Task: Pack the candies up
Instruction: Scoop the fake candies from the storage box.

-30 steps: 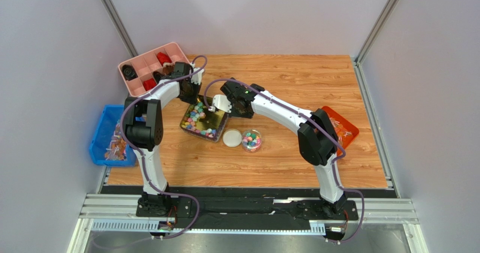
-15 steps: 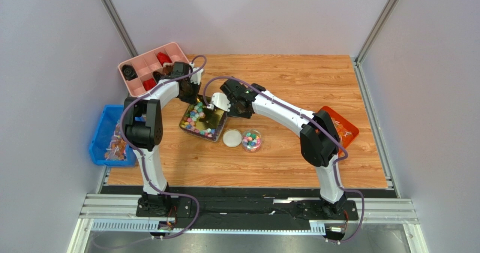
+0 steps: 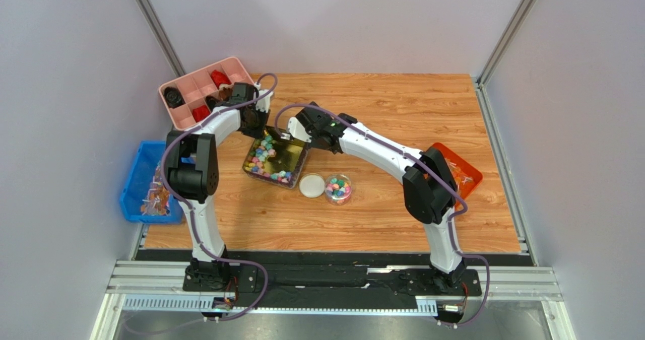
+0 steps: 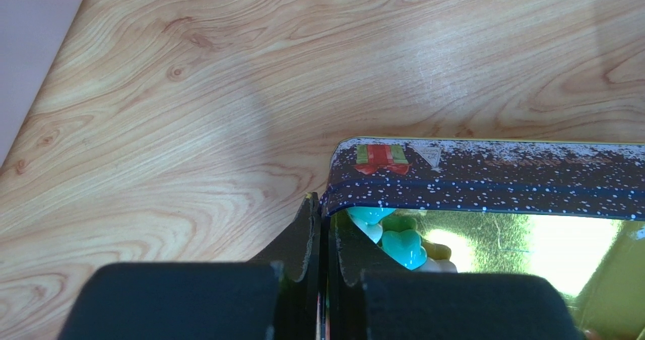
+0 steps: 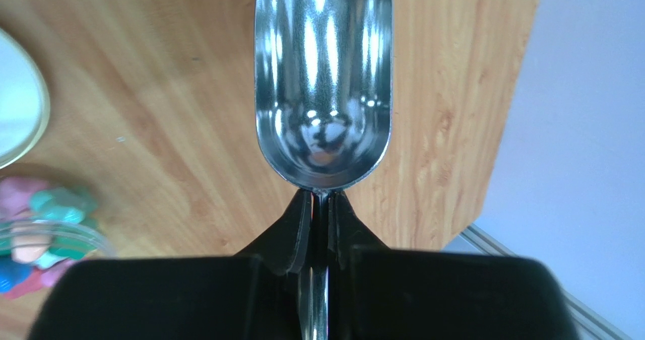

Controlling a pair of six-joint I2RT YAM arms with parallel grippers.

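A dark blue tin point(image 3: 291, 156) with a gold inside holds many small pastel candies point(image 3: 264, 156). My left gripper point(image 3: 258, 123) is shut on the tin's far left wall; in the left wrist view its jaws point(image 4: 322, 204) pinch the wall of the tin point(image 4: 484, 177), with candies point(image 4: 401, 247) just inside. My right gripper point(image 3: 297, 131) hangs over the tin's far right corner. It is shut on the handle of a metal scoop point(image 5: 324, 91), which looks empty. A small clear jar point(image 3: 338, 189) partly filled with candies stands near the tin.
The jar's white lid point(image 3: 311, 185) lies beside it. A pink compartment tray point(image 3: 176, 107) sits at the far left, a blue bin point(image 3: 136, 180) off the left edge, and an orange tray point(image 3: 464, 164) at the right edge.
My right gripper has drawn the scoop up and back out of the tin toward its far corner. The left gripper has kept its hold on the tin.
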